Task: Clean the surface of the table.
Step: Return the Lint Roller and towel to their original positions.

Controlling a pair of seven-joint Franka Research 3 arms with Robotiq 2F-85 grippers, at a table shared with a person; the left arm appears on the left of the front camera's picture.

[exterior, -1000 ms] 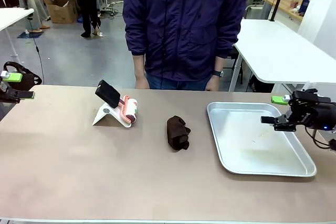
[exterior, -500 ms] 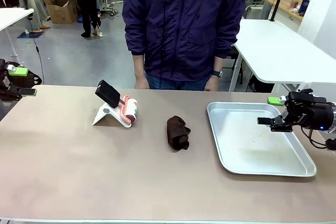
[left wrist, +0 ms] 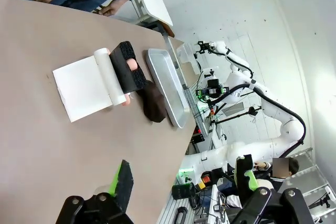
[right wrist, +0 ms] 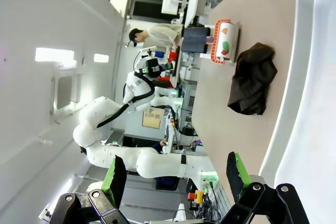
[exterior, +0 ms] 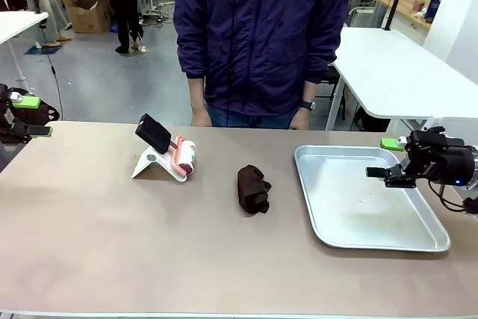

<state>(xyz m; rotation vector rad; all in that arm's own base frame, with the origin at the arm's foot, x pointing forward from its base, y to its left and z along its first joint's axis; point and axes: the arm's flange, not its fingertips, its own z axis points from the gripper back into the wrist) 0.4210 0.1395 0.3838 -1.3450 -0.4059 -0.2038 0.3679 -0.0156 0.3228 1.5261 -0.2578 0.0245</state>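
The taupe-brown table point(exterior: 149, 237) spans the front view. A crumpled dark brown cloth point(exterior: 253, 188) lies near its middle, and it also appears in the wrist views point(left wrist: 153, 106) point(right wrist: 253, 78). A lint roller with a black handle point(exterior: 166, 147) rests on a white stand left of the cloth. My left gripper point(exterior: 30, 116) hovers open at the table's far left edge, its fingers point(left wrist: 123, 181) spread wide. My right gripper point(exterior: 383, 158) is open above the right side of the metal tray point(exterior: 358, 207), its fingers point(right wrist: 115, 174) apart with nothing between them.
A person in a dark purple jacket point(exterior: 261, 35) stands at the far edge, hands hanging by the table rim. A white-topped table point(exterior: 403, 72) stands behind at the right. Other people and a cardboard box are far back left.
My right gripper has shifted slightly left over the tray. My left gripper has edged a little right and up. Over the last half second nothing has moved.
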